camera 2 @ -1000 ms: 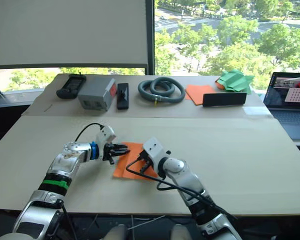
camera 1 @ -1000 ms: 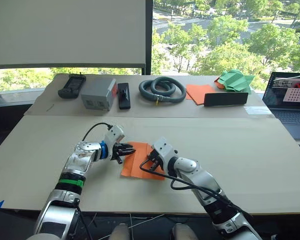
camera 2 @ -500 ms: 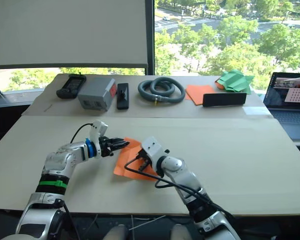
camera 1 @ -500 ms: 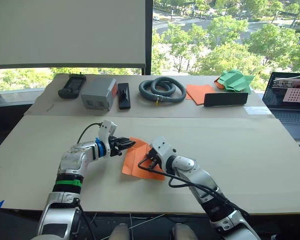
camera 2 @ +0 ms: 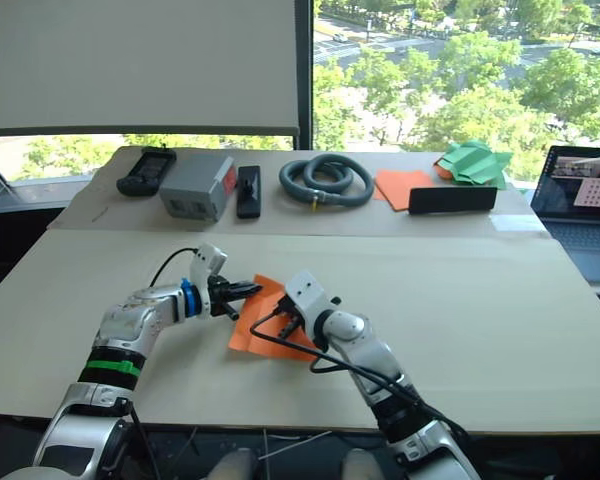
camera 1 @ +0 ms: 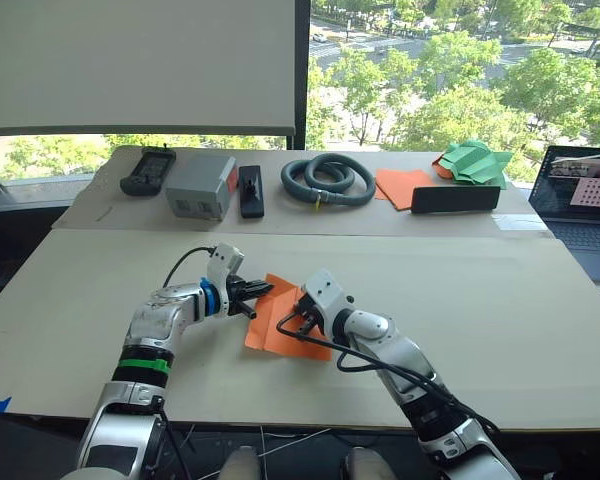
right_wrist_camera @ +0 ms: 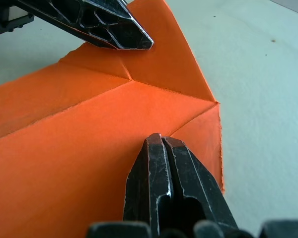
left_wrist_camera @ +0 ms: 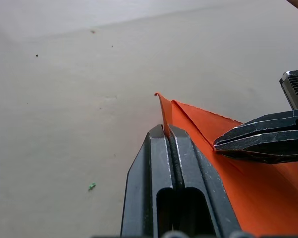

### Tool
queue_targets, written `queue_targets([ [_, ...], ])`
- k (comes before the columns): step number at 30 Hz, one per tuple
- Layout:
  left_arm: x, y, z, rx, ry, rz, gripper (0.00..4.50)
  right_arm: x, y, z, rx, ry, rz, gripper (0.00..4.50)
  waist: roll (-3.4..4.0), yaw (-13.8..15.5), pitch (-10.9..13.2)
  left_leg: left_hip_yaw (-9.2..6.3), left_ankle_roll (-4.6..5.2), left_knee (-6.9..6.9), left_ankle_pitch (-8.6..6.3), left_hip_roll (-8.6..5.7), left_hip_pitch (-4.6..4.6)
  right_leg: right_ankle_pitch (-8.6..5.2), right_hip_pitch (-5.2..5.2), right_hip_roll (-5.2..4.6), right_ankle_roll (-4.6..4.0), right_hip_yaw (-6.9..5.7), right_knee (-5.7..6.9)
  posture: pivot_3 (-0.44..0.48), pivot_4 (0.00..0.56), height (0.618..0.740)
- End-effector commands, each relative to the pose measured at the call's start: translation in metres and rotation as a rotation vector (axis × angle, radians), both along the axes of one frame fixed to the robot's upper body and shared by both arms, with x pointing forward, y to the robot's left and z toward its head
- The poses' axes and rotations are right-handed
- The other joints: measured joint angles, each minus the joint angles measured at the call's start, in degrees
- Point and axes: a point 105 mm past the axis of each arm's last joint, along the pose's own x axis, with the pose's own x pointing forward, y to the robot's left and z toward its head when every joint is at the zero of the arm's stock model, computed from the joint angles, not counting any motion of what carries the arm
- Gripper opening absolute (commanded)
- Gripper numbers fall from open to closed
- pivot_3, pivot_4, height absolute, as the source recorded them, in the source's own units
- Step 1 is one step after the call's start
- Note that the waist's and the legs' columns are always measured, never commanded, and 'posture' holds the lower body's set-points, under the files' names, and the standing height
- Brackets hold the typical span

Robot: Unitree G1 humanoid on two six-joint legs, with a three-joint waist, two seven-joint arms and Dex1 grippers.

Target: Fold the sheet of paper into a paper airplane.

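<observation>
The orange paper (camera 1: 276, 322) lies on the near table (camera 1: 500, 310), a little left of the middle, between the two grippers. It is partly folded, with creases and a turned-over corner on its far side. The left gripper (left_wrist_camera: 166, 133) comes from the left, and its fingers are closed on the raised far-left corner of the paper. The right gripper (right_wrist_camera: 161, 144) rests with closed fingers on top of the paper, near its right edge, pressing it flat and grasping nothing. On the far table I see a grey hose (camera 1: 327, 179), a grey box (camera 1: 200, 187), a flat orange sheet (camera 1: 397, 185) and green folded paper (camera 1: 472, 161).
</observation>
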Motion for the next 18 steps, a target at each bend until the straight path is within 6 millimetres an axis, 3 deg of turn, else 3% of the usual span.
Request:
queue_targets([
  [1, -0.004, -0.008, 0.015, 0.084, -0.141, -0.098, 0.04, 0.001, -0.011, -0.014, -0.026, 0.054, -0.053, 0.00, 0.01, 0.2, 0.0, 0.00, -0.01, 0.00, -0.01, 0.00, -0.01, 0.00, -0.01, 0.00, 0.00, 0.00, -0.01, 0.000, 0.150, 0.711],
  [11, -0.019, -0.016, -0.008, 0.186, -0.135, -0.202, 0.04, 0.018, -0.026, 0.019, 0.121, -0.012, -0.142, 0.00, 0.15, 0.9, 0.4, 0.02, 0.01, 0.00, 0.01, 0.00, -0.15, 0.00, -0.07, 0.00, 0.00, 0.01, -0.08, 0.000, 0.150, 0.711],
  [18, -0.021, -0.022, -0.016, 0.228, -0.145, -0.238, 0.04, 0.021, -0.017, 0.034, 0.158, -0.062, -0.110, 0.00, 0.21, 0.8, 0.4, 0.03, 0.08, -0.01, 0.05, 0.00, -0.16, 0.00, -0.08, 0.00, 0.00, 0.01, -0.08, 0.000, 0.150, 0.711],
])
